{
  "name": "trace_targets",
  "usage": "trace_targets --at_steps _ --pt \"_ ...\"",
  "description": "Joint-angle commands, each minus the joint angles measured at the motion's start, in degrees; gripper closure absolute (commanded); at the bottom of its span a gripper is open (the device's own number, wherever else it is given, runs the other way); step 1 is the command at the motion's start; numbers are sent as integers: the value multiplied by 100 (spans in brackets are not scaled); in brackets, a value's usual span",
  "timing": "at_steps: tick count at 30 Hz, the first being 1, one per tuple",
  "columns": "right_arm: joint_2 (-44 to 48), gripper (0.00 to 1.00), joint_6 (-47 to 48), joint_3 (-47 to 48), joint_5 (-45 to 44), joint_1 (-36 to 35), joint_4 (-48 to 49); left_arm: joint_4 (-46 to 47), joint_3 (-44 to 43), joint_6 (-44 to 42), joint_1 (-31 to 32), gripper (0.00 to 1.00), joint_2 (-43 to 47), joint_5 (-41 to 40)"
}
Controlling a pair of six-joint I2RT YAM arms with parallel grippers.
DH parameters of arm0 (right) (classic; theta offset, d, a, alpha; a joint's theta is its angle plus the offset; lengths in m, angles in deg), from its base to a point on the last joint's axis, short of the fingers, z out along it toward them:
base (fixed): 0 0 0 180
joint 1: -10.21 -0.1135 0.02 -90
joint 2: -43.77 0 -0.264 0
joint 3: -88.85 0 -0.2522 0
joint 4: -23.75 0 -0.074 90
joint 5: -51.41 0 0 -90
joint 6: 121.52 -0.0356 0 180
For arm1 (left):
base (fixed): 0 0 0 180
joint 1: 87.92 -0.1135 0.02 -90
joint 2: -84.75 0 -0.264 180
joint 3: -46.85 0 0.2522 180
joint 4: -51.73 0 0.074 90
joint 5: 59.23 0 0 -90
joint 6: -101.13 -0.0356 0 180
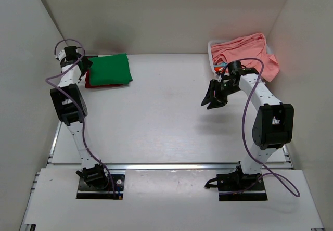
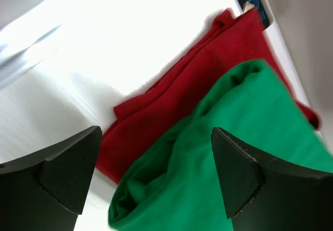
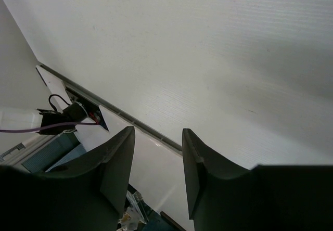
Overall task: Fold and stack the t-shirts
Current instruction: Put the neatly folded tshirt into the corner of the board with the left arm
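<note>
Two stacked, green t-shirt (image 1: 109,68) atop red t-shirt (image 2: 156,111)

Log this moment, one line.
left gripper open above green shirt; green shirt on red shirt; right gripper open, empty; pink shirt crumpled

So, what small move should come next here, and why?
Probably the right pincer, open and empty above the table, should reach toward the salmon pink t-shirt lying crumpled over the basket. The green t-shirt already lies folded on the dark red t-shirt.
</note>
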Motion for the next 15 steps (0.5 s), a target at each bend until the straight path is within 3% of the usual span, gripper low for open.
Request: trace_targets --at_steps 1,4,9,15 --pt "291 61 -147 26 159 -23 284 151 155 113 94 2 1105 372" --pt "431 61 -253 0 238 -15 565 134 603 358 269 1 1798 952" --pt "888 61 -612 -543 414 117 1216 230 1911 561 822 1 2984 1164" --pt "1240 61 -798 -1019 660 118 1840 98 2407 210 1306 1 3716 1217"
